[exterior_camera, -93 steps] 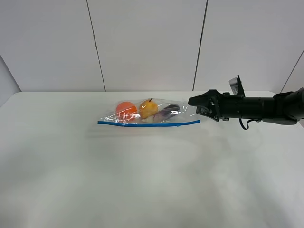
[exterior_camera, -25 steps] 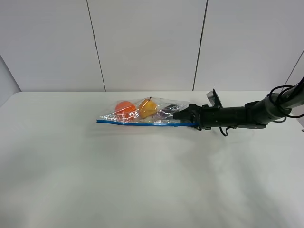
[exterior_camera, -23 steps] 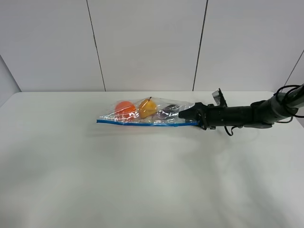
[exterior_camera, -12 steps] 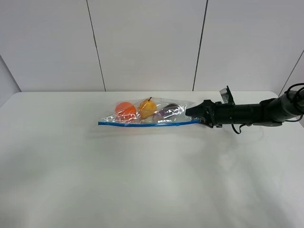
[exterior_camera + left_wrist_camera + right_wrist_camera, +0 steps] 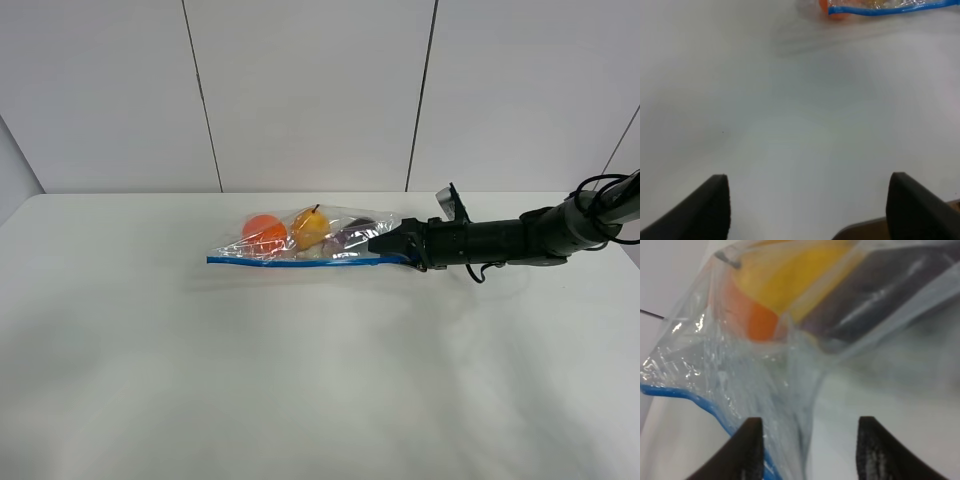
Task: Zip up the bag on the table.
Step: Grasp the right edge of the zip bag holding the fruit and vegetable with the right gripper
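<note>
The bag (image 5: 300, 240) lies flat at the back middle of the table (image 5: 300, 380), its blue zipper strip (image 5: 300, 260) along the front edge. An orange (image 5: 265, 229), a yellow fruit (image 5: 311, 228) and a purple item (image 5: 352, 237) show through. My right gripper (image 5: 383, 246) is low at the bag's right end. In the right wrist view the gripper (image 5: 807, 450) is partly open, its fingers either side of the bag's crumpled plastic (image 5: 790, 385) next to the blue strip (image 5: 690, 395). My left gripper (image 5: 812, 210) is open and empty, far from the bag (image 5: 880, 7).
The right arm (image 5: 510, 240) stretches low over the table from the right edge. A grey panelled wall (image 5: 320, 90) stands behind the table. The table's near edge (image 5: 865, 232) shows in the left wrist view.
My right gripper came down to the bag's right end, pulled back to the right, then moved left over that end again. The bag stayed in the same place.
</note>
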